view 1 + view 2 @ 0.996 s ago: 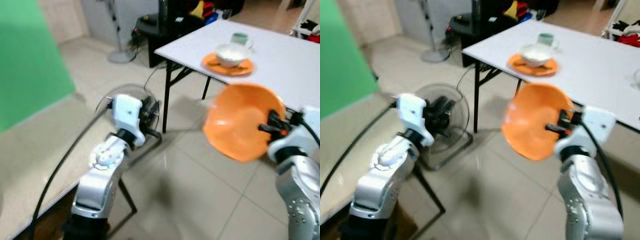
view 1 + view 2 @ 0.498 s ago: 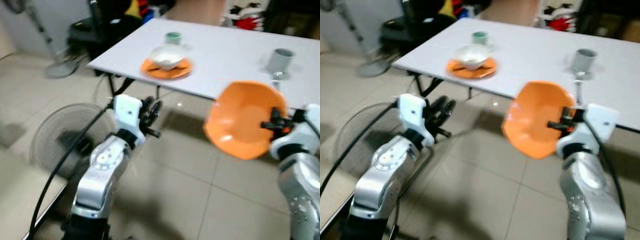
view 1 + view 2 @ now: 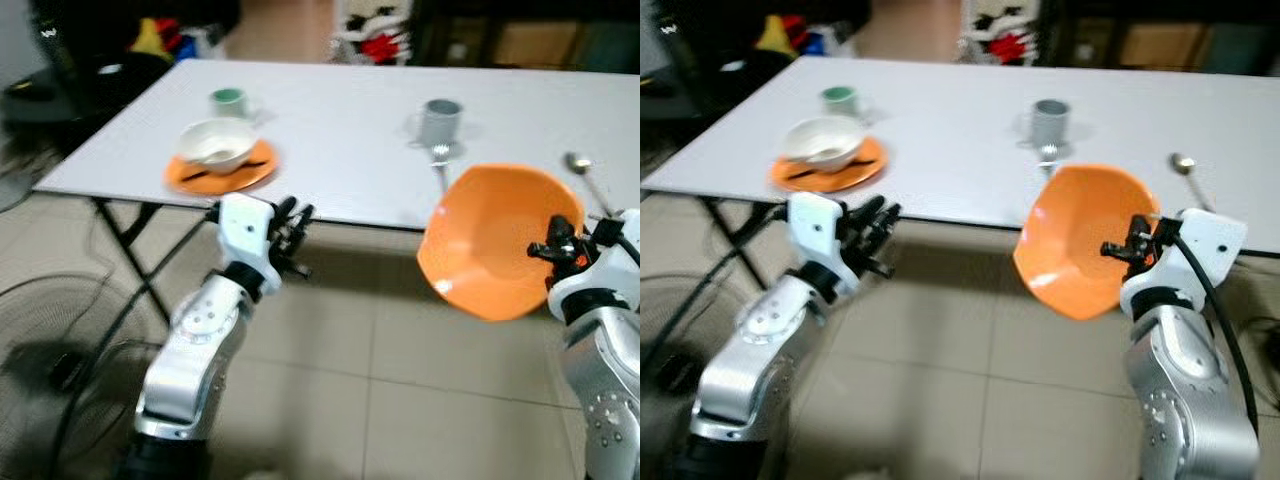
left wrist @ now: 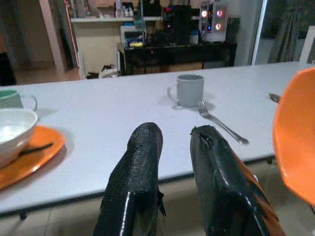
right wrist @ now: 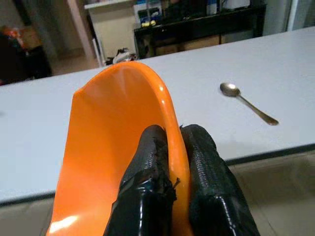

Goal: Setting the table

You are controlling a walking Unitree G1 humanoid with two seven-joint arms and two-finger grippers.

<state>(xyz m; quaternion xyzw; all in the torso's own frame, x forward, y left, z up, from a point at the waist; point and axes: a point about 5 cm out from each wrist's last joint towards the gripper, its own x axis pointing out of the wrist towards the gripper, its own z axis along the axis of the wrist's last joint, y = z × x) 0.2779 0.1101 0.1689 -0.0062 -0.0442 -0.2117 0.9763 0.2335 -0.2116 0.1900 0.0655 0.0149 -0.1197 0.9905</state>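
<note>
The robot stands in front of a white surface point(image 3: 330, 130), facing its long near edge. The right gripper point(image 3: 1137, 249) holds an orange plate point(image 3: 500, 240) tilted up on edge, its hollow turned toward the left arm. In the right wrist view the two black fingers point(image 5: 147, 191) are clenched on the plate's rim, one on each face. The plate hangs in the air just off the near edge of the surface, over the tiled floor point(image 3: 380, 400), its upper rim well above the edge and not touching it.

The left gripper point(image 3: 292, 235) is raised above and just in front of the near edge. Its fingers point(image 4: 140, 162) are parted by a narrow gap and grasp nothing.

On the surface, toward the left end, a second orange plate point(image 3: 248, 170) carries a white bowl point(image 3: 215, 143); it sits near the front edge. A green cup point(image 3: 229, 101) stands just behind it. Near the middle stands a grey mug point(image 3: 439, 121), with a fork point(image 3: 440, 165) lying in front of it, pointing toward the near edge. A spoon point(image 3: 585, 175) lies further right, well apart from the fork. The stretch of surface between fork and spoon is bare, directly behind the held plate. Dark folding legs point(image 3: 125, 240) show under the left end. A floor fan point(image 3: 40, 370) stands on the tiles left of the left arm.
</note>
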